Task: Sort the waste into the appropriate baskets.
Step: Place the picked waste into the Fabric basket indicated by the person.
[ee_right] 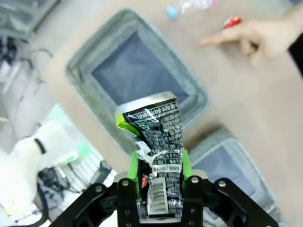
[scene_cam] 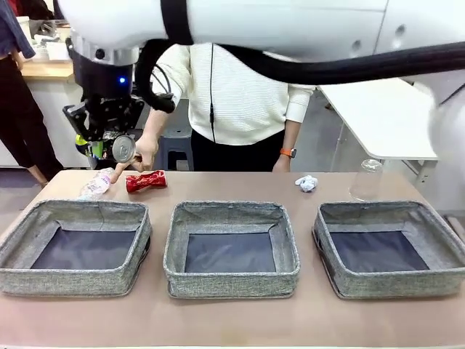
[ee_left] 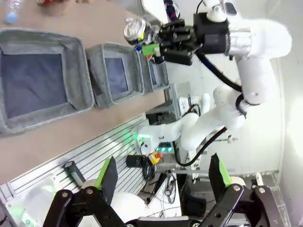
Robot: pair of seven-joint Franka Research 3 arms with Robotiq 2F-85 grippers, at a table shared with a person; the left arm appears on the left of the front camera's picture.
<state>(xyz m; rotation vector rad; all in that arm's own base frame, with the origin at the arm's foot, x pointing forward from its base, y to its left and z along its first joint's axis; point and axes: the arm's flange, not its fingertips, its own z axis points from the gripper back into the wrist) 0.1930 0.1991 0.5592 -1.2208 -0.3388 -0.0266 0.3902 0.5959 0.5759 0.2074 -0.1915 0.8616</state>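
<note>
Brown table [scene_cam: 232, 320], white side table [scene_cam: 385, 116] behind right, wooden counter [scene_cam: 43, 70] far left, orange wristwatch [scene_cam: 288, 153].

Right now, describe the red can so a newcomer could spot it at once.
Look at the leftmost basket; just behind its far right corner, on the table, lies the crushed red can, near the person's hand. It is bright red, unlike the clear bottle to its left and the dark can held in the right gripper.
</note>
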